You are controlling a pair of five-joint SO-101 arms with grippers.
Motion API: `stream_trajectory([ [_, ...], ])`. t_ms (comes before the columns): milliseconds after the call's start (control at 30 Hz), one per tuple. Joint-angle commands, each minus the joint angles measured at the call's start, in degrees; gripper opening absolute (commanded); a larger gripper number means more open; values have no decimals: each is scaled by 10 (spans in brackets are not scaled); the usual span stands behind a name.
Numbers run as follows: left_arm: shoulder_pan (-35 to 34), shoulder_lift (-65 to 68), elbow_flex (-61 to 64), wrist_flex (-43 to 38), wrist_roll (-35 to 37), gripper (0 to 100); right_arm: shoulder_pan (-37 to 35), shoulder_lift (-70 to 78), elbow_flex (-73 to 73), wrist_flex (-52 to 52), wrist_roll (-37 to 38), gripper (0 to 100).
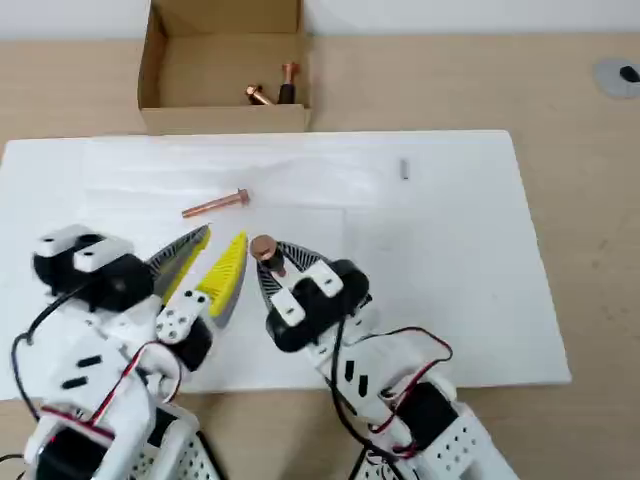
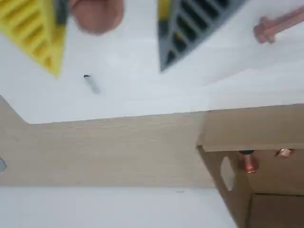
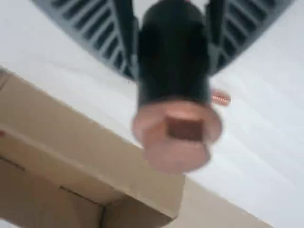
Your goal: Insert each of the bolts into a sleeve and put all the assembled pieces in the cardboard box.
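Closest to the high camera, the right fingers (image 1: 270,260) are closed on an assembled piece (image 1: 266,250), a copper bolt seated in a black sleeve, over the white sheet (image 1: 450,300) that covers the tabletop (image 1: 590,200). Just beside them the left fingers (image 1: 222,240) are spread wide and hold nothing. Just beyond their tips a loose bolt (image 1: 215,205) lies on the sheet. A small grey object lies well apart, out past the right fingers. Farther on stands the cardboard box (image 1: 160,60) with two finished pieces (image 1: 272,92) inside.

From the left wrist, the held piece's copper head shows between the open yellow and grey fingers. The small grey object and the box lie ahead, and the loose bolt is outside the grey finger.

From the right wrist, the grey fingers clamp the black sleeve on both sides, and the box lies beyond it.

Delivery of this piece looks like the step in hand. The next move calls for carrying it over the box's near wall and opening the fingers above the floor. After that, the loose bolt is left, but no spare sleeve is in view.
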Motion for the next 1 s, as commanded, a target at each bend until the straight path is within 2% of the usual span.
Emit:
stream_trajectory([
  [0,-21,0,-77,61,-4,151,12,-86,-61,-14,4,9],
  [67,-55,18,-103,88,-3,150,13,-82,-73,-31,3,9],
  [167,-150,80,-142,111,-4,150,32,-39,-95,-63,4,9],
  [300,-243,212,-180,107,-19,149,73,129,-199,-117,5,9],
  [433,-253,336,-197,74,-38,116,113,375,-390,-133,3,9],
  [567,-251,406,-189,21,-36,103,142,622,-595,-130,3,9],
  [700,-256,433,-160,-19,-37,103,160,831,-776,-130,3,9],
  [967,-256,432,-82,-23,-39,101,177,1190,-1065,-137,2,9],
])
